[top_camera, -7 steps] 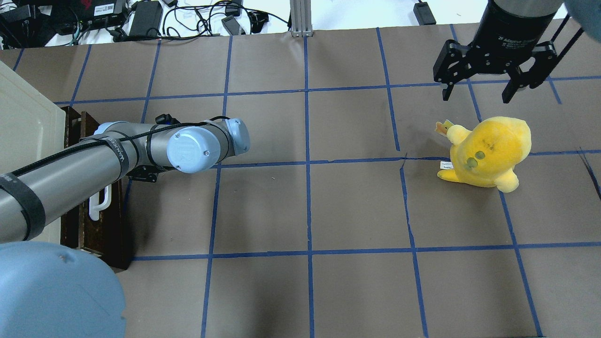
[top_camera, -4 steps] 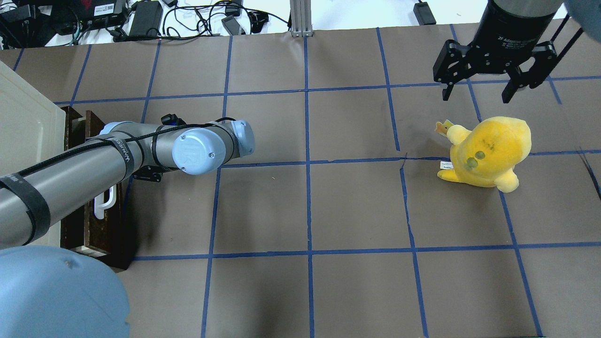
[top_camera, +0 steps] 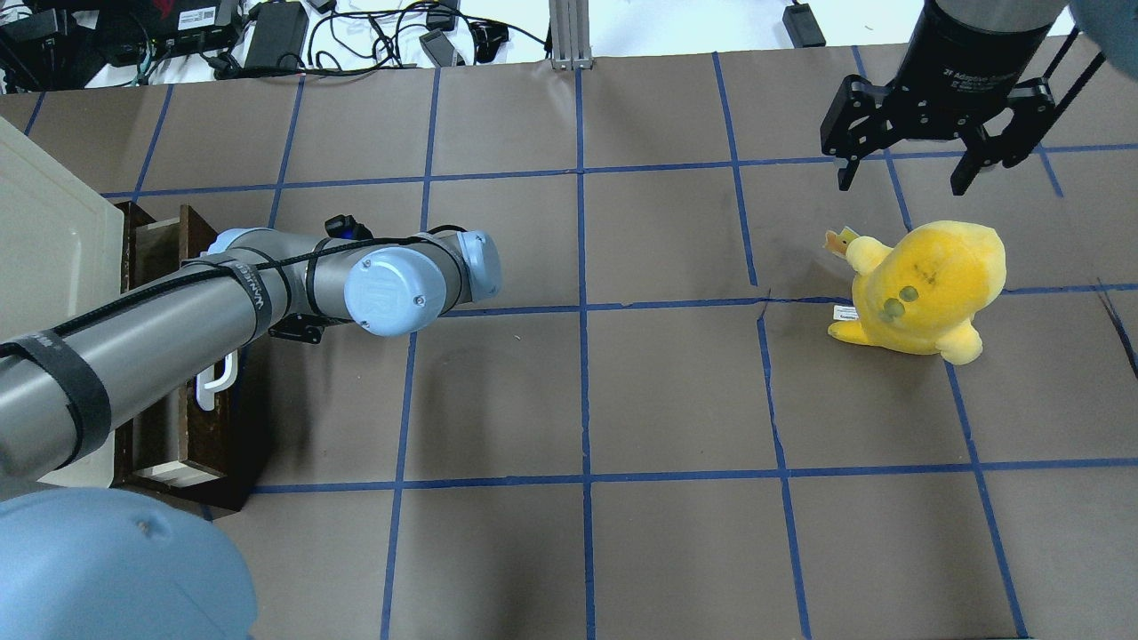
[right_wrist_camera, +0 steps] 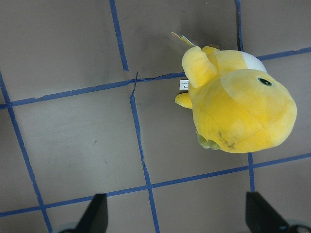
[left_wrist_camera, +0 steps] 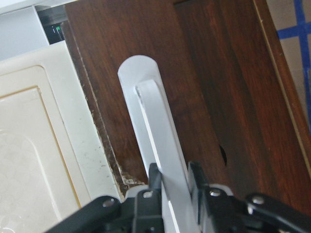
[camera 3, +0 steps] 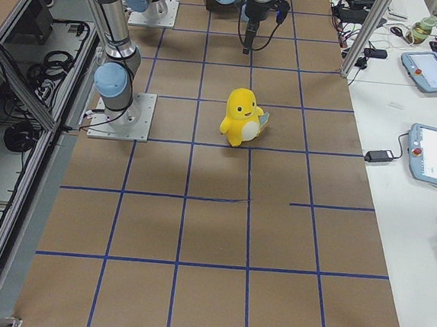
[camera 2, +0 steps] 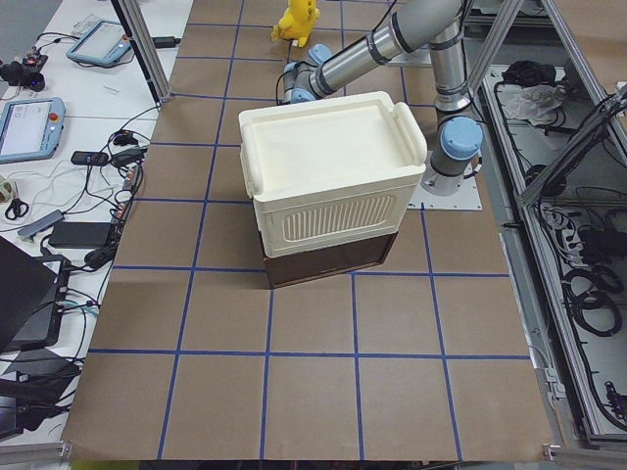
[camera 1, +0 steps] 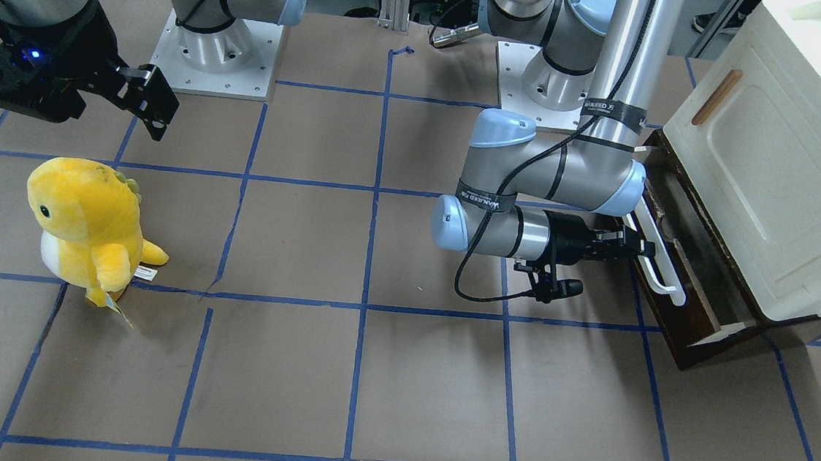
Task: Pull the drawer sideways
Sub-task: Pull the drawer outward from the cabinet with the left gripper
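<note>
The drawer (camera 1: pixel 668 331) has a dark brown front and a long white bar handle (camera 1: pixel 661 261). It stands partly out from under the cream cabinet (camera 1: pixel 775 164), and also shows in the overhead view (top_camera: pixel 200 444). My left gripper (camera 1: pixel 636 248) is shut on the handle; in the left wrist view (left_wrist_camera: pixel 175 177) both fingers clamp the white bar (left_wrist_camera: pixel 155 126). My right gripper (top_camera: pixel 902 173) is open and empty, raised above the table behind a yellow plush toy.
The yellow plush toy (top_camera: pixel 925 284) stands on the brown paper at the right and shows below the right wrist camera (right_wrist_camera: pixel 238 111). Cables and power bricks (top_camera: pixel 276 36) lie beyond the table's far edge. Blue tape lines grid the table.
My left arm has moved to the right in the overhead view with the handle in its grip, and the drawer has come further out of the cabinet. The right arm has not moved.
</note>
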`<action>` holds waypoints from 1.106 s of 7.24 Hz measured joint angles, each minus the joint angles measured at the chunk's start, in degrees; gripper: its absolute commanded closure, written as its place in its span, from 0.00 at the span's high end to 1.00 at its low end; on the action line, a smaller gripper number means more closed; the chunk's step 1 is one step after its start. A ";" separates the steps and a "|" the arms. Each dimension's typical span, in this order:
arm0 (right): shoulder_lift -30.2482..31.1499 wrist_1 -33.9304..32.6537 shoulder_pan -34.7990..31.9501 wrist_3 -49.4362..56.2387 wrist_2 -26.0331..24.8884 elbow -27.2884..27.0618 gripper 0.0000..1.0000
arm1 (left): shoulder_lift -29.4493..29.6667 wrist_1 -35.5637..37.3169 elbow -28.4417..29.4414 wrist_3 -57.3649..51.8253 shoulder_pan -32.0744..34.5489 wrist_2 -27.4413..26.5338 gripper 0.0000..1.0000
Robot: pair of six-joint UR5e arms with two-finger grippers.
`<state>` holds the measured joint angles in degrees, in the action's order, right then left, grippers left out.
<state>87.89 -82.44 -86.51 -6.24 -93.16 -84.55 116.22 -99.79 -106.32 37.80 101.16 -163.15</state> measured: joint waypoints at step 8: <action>0.00 0.04 -0.05 0.00 0.00 0.00 1.00 | 0.46 0.28 0.79 -1.93 2.23 -0.56 0.10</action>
<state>87.89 -82.40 -86.56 -6.24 -93.16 -84.55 116.69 -99.51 -105.53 35.86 103.38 -163.71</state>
